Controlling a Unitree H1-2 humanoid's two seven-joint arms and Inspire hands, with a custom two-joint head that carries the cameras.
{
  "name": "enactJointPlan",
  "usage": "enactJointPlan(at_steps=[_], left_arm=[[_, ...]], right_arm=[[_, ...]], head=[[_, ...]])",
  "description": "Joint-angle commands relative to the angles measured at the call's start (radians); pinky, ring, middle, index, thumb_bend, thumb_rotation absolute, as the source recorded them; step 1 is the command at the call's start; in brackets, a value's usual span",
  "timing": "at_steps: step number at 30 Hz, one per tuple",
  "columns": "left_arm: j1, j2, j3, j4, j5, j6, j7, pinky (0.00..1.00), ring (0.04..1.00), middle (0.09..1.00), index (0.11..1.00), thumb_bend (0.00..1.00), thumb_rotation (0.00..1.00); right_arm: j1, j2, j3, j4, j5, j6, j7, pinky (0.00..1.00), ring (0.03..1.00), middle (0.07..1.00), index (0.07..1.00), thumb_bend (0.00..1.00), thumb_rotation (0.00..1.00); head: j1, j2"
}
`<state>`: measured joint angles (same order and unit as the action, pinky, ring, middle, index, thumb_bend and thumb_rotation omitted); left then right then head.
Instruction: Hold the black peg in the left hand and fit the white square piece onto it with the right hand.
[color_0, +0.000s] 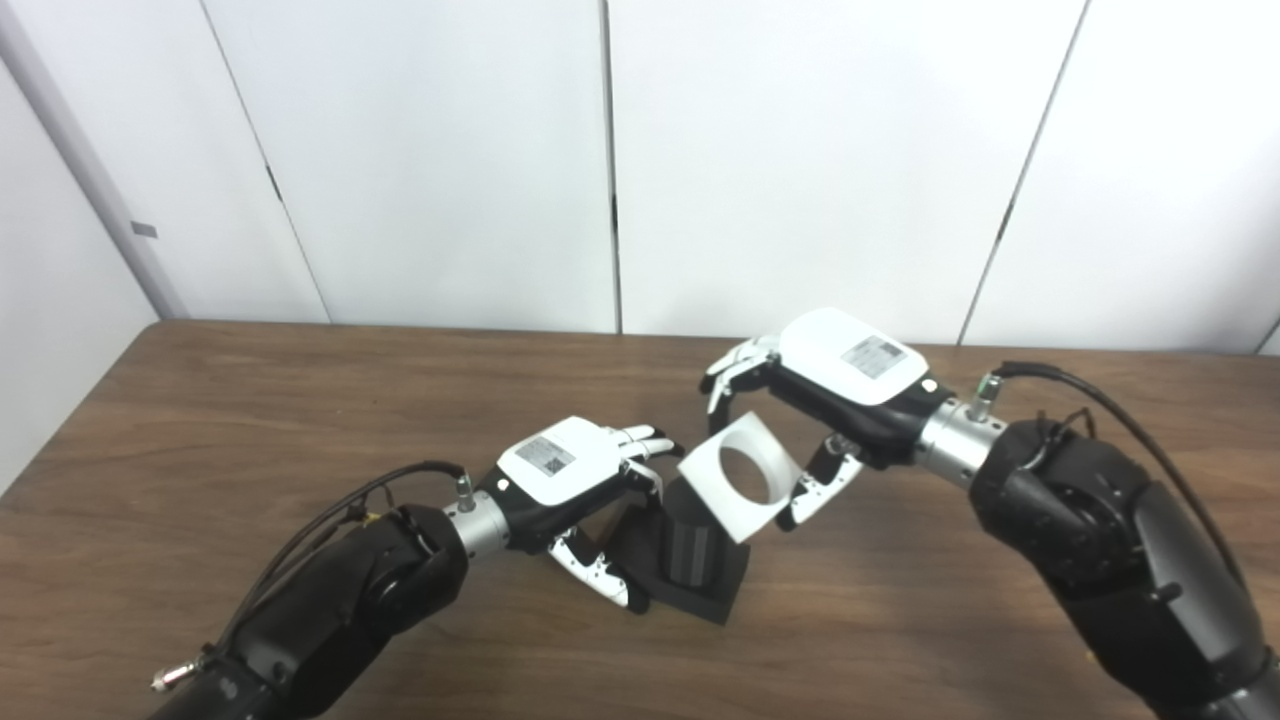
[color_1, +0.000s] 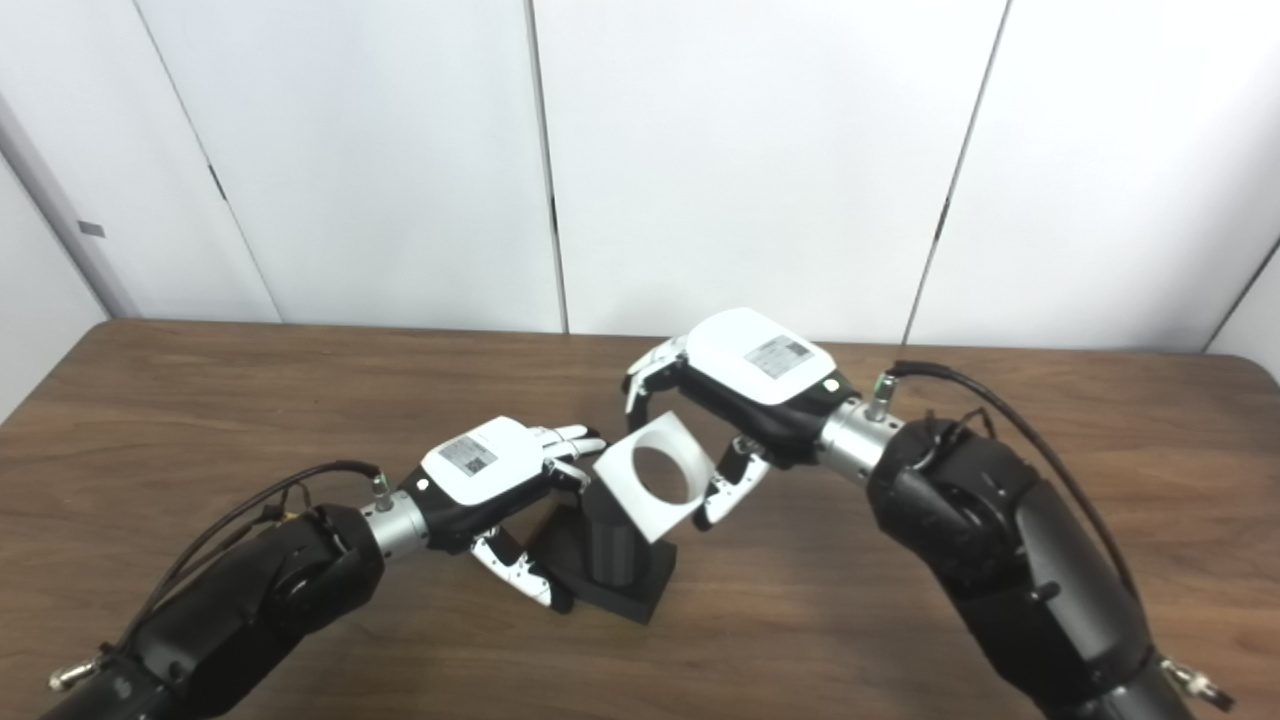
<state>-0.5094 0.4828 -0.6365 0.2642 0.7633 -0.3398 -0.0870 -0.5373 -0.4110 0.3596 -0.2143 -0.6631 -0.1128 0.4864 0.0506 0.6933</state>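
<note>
1. With the peg (color_0: 693, 548) on its base on the counter (color_0: 300, 420), our left hand (color_0: 570, 480) is part open at its left side.
2. Our right hand (color_0: 800, 420) pinches the square (color_0: 742, 477), tilted, hole just above the peg top.
3. We judge fitting is under way; next we level the square and lower it.
4. Both views show much the same.
</note>
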Motion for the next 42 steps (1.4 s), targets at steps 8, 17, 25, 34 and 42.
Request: enactJointPlan(at_steps=[8, 17, 25, 34, 42], left_arm=[[0.043, -0.016, -0.063, 0.027, 0.079, 0.013, -0.105, 0.86, 0.956, 0.932, 0.495, 0.52, 0.08], [0.045, -0.018, -0.065, 0.021, 0.087, 0.017, -0.098, 0.86, 0.947, 0.928, 0.495, 0.52, 0.08], [0.046, -0.018, -0.061, 0.014, 0.079, 0.018, -0.1, 0.86, 0.954, 0.933, 0.495, 0.52, 0.08], [0.049, -0.015, -0.057, 0.019, 0.076, 0.012, -0.09, 0.86, 0.952, 0.93, 0.495, 0.52, 0.08], [0.049, -0.01, -0.058, 0.016, 0.084, 0.012, -0.089, 0.86, 0.945, 0.927, 0.494, 0.52, 0.08]], right_arm=[[-0.065, 0.038, -0.003, -0.017, 0.001, -0.021, 0.003, 0.79, 0.806, 0.766, 0.478, 0.52, 0.14], [-0.072, 0.059, 0.01, 0.004, -0.006, -0.023, 0.008, 0.77, 0.805, 0.767, 0.479, 0.52, 0.14], [-0.073, 0.063, 0.015, 0.026, -0.003, -0.029, 0.011, 0.78, 0.807, 0.765, 0.479, 0.52, 0.14], [-0.083, 0.026, -0.003, 0.003, 0.012, -0.034, 0.033, 0.78, 0.799, 0.762, 0.478, 0.52, 0.14], [-0.095, -0.01, -0.033, -0.037, 0.025, -0.016, 0.066, 0.78, 0.797, 0.762, 0.478, 0.52, 0.13]], head=[[-0.001, 0.004], [0.004, 0.006], [0.007, 0.013], [-0.004, 0.021], [-0.01, 0.022]])
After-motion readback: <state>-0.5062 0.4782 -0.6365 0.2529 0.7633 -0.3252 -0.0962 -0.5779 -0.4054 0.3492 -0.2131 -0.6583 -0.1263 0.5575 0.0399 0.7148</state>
